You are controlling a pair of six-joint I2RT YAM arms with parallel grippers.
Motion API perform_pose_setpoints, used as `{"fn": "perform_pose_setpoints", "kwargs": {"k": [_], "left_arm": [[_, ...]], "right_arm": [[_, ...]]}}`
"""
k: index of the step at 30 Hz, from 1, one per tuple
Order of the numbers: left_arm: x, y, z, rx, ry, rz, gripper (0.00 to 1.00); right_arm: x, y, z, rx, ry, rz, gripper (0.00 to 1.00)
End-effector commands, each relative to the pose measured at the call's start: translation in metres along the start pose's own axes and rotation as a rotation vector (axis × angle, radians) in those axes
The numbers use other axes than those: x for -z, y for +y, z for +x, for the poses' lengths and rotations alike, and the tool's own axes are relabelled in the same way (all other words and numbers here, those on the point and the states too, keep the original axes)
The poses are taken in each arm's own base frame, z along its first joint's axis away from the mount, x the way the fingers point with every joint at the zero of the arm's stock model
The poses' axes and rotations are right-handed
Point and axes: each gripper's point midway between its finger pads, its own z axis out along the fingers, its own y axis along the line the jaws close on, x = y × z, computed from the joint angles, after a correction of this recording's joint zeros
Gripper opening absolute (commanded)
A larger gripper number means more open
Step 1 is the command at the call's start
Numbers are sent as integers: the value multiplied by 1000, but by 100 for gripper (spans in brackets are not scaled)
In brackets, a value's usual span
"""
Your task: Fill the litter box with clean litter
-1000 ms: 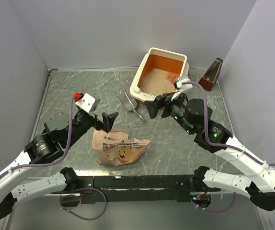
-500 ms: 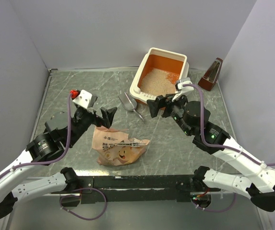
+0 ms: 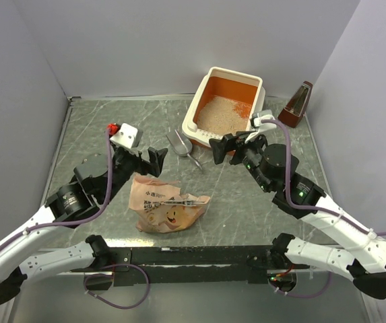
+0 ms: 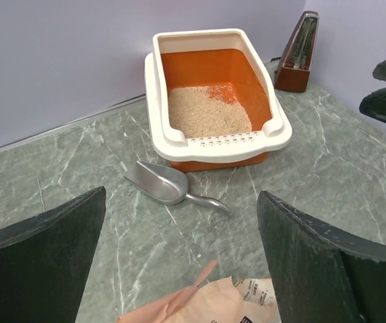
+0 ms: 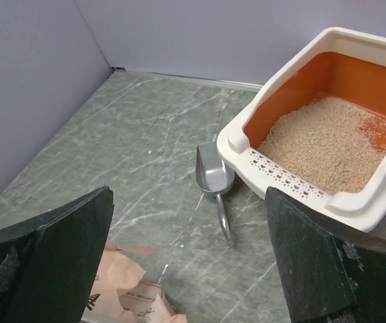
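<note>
Dark print runs along the peach-pink bag (image 3: 169,205), toward its 12 o'clock edge above the cartoon face, but it's too small to read. The left wrist view catches more bag print at 6 o'clock, also illegible.

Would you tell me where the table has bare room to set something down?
Bare table lies far left of the scoop, and between the bag and right arm. It is crowded around the scoop, litter box and right claw.
</note>
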Motion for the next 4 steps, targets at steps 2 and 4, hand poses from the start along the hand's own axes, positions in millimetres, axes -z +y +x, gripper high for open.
{"fn": "perform_pose_setpoints", "kwargs": {"k": [2,4], "left_arm": [[1,4,-16,31,-66,-22,97],[2,4,-16,29,-68,-18,97]], "right_arm": [[1,-7,-10,6,-27,33,100],[-2,-16,-13,-19,-18,114,100]]}}
